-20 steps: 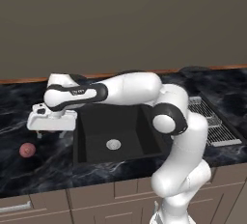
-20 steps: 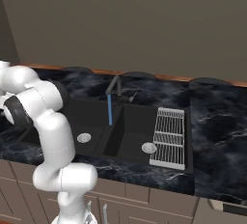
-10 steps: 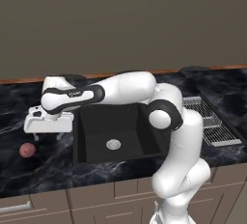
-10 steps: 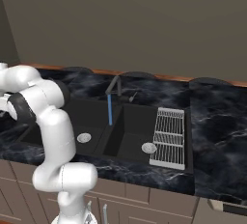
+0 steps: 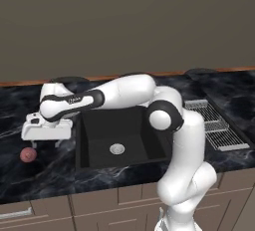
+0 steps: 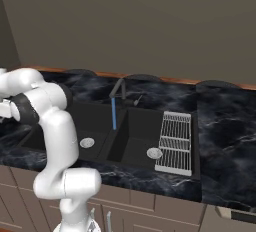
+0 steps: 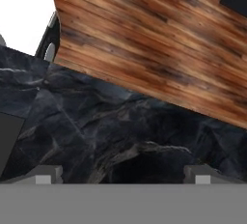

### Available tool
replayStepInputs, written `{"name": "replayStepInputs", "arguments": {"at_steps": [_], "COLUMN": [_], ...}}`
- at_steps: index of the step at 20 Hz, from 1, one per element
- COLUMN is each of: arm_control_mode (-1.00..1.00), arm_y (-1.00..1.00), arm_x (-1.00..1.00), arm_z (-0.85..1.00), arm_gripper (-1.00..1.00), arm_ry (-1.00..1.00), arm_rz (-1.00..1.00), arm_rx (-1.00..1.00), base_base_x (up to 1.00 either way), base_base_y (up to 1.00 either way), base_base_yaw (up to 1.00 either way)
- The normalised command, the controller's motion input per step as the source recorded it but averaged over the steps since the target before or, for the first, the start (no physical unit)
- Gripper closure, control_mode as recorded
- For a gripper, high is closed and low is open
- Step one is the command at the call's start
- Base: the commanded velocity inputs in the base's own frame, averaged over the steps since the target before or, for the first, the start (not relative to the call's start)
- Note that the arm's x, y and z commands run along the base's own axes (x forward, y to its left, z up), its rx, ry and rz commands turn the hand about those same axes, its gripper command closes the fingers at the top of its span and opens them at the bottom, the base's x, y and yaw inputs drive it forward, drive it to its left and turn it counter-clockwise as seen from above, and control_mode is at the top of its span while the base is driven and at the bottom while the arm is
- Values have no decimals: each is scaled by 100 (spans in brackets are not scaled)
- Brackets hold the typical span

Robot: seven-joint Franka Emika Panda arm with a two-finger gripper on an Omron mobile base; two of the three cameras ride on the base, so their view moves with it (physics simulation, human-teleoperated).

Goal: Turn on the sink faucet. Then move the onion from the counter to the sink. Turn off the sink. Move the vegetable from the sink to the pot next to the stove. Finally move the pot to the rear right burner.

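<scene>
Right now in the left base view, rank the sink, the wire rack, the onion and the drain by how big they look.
1. Sink, largest.
2. Wire rack.
3. Onion and drain look about alike; I won't rank them.

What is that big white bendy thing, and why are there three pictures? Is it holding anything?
It is a white robot arm in a pretend kitchen. Two pictures come from cameras behind it, one on each side. The third comes from a camera on its hand, looking down at the glossy black marble counter.

Its pincer is wide open and holds nothing. It hangs above the counter, close to a small reddish-pink round onion that lies left of the matte black double sink. Blue water runs from the slim black faucet. A silver wire rack sits on the sink's right side.
</scene>
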Motion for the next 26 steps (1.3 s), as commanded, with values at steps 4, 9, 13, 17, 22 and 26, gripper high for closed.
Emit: {"name": "replayStepInputs", "arguments": {"at_steps": [4, 9, 13, 17, 22, 26], "arm_control_mode": [-100, -100, -100, -100, -100, -100], "arm_y": [8, 12, 14, 11, 10, 11], "arm_x": [2, 9, 11, 7, 5, 5], "arm_z": [-19, -13, -6, -5, -5, -4], "arm_gripper": [-100, -100, -100, -100, -100, -100], "arm_ry": [-1, 0, 0, 0, 0, 0], "arm_rz": [-6, -8, -9, -8, -7, -8], "arm_rx": [0, 0, 0, 0, 0, -1], "base_base_x": [0, 0, 0, 0, 0, 0], "base_base_y": [0, 0, 0, 0, 0, 0], "base_base_yaw": [0, 0, 0, 0, 0, 0]}}
